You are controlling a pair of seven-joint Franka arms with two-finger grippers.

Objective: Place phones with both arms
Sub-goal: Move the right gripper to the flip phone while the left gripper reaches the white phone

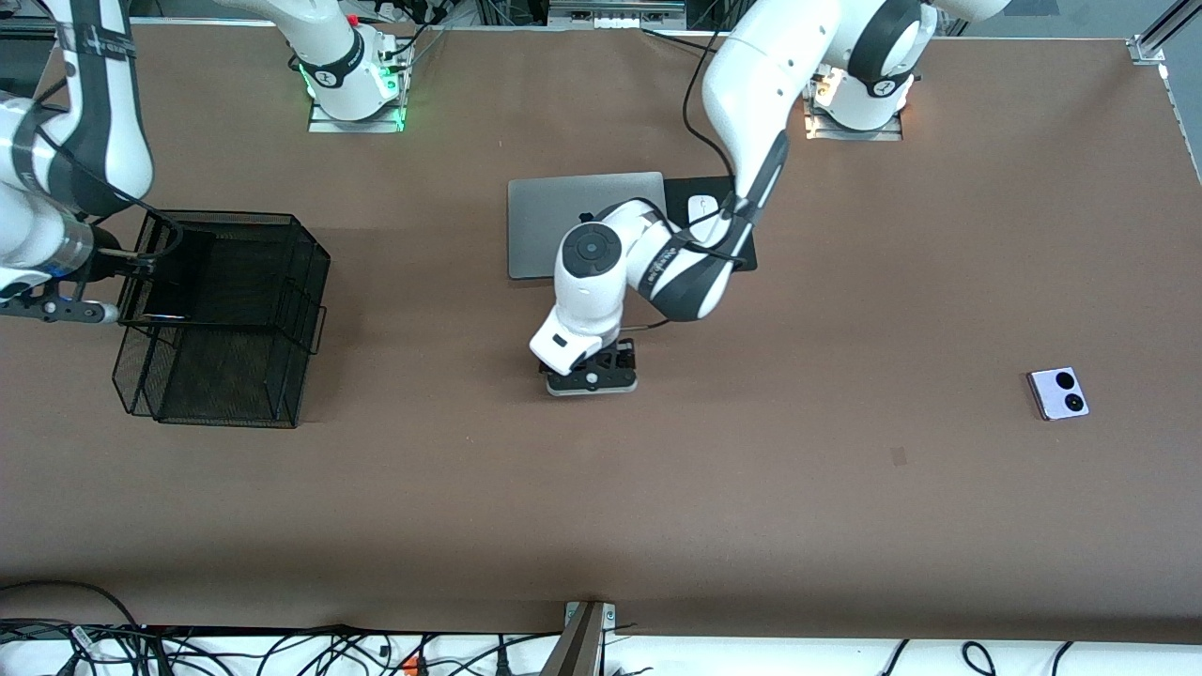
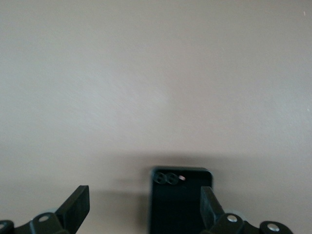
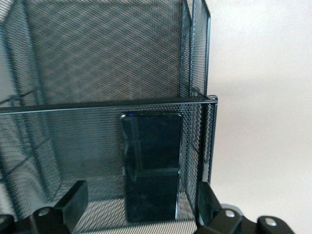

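We count three phones. Lavender phone (image 1: 1058,393) lies nearest, toward the left arm's end. Left gripper (image 2: 144,207) spread wide over the small black phone (image 2: 176,197) mid-table. Right gripper (image 3: 139,207) wide too, long black phone (image 3: 151,165) in the basket (image 1: 221,314).

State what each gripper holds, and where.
Nothing: left gripper open over the small squarish black phone, right gripper open over the long black phone in the black mesh basket.

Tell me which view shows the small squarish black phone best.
The left wrist view: the small black phone lies on the table between the left hand's open fingers, two lenses visible. In the front view the left hand covers it. The right wrist view shows only the long black phone in the mesh basket.
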